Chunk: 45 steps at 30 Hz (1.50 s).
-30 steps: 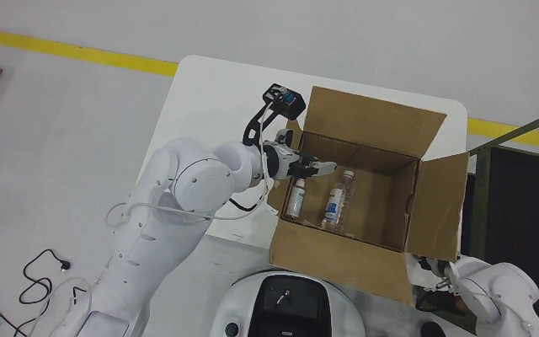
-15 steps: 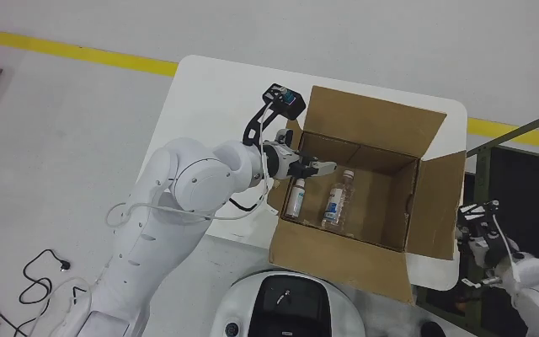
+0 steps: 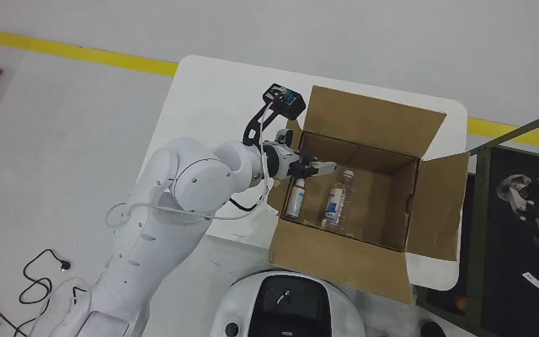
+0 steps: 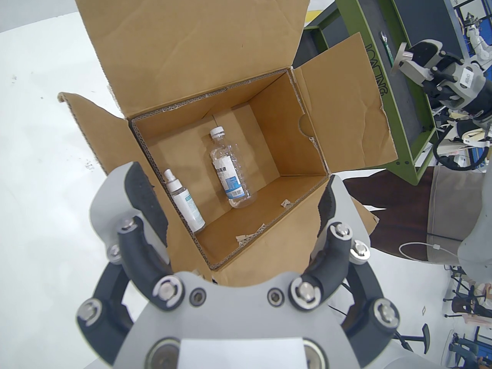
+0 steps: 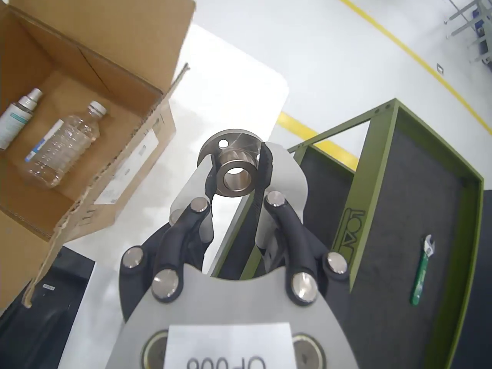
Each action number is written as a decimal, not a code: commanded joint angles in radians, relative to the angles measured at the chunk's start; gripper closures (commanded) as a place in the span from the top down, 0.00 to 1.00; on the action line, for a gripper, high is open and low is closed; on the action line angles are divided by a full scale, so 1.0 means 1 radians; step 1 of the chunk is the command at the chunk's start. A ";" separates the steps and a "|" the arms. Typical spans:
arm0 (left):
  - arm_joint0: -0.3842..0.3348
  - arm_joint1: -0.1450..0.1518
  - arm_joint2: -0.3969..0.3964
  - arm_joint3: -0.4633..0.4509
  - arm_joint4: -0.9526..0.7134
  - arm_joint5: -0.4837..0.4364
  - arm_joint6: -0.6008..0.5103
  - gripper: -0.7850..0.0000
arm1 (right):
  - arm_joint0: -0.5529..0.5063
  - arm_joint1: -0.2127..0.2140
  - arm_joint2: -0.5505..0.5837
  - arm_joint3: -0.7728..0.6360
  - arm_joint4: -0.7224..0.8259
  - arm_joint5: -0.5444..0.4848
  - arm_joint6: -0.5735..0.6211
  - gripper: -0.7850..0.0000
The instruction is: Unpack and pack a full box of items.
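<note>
An open cardboard box (image 3: 367, 120) stands on the white table (image 3: 217, 101). On its floor lie a clear plastic bottle (image 3: 335, 204) (image 4: 229, 173) (image 5: 60, 148) and a white spray bottle (image 3: 296, 199) (image 4: 184, 202) (image 5: 16, 116). My left gripper (image 3: 318, 168) (image 4: 236, 201) hangs open over the box's left rim, nothing between its fingers. My right gripper (image 5: 237, 167) (image 3: 514, 187) (image 4: 423, 68) is out past the box's right flap, over a green cart, shut on a metal flanged bushing (image 5: 233, 147) (image 4: 403, 55).
The green cart (image 5: 419, 193) (image 3: 505, 253) with a dark mat stands right of the table; a green-handled wrench (image 5: 422, 272) lies on it. The box's flaps (image 4: 346, 101) stick outward on all sides. Bare table surface stretches left of the box.
My right arm has risen from low down by the table's near right corner, carrying the bushing. The left arm and both bottles have stayed put.
</note>
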 commanded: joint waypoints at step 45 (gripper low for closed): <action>0.099 0.034 -0.131 -0.138 0.131 0.004 0.078 1.00 | 0.253 0.061 -0.622 0.000 -0.138 0.061 0.029 0.00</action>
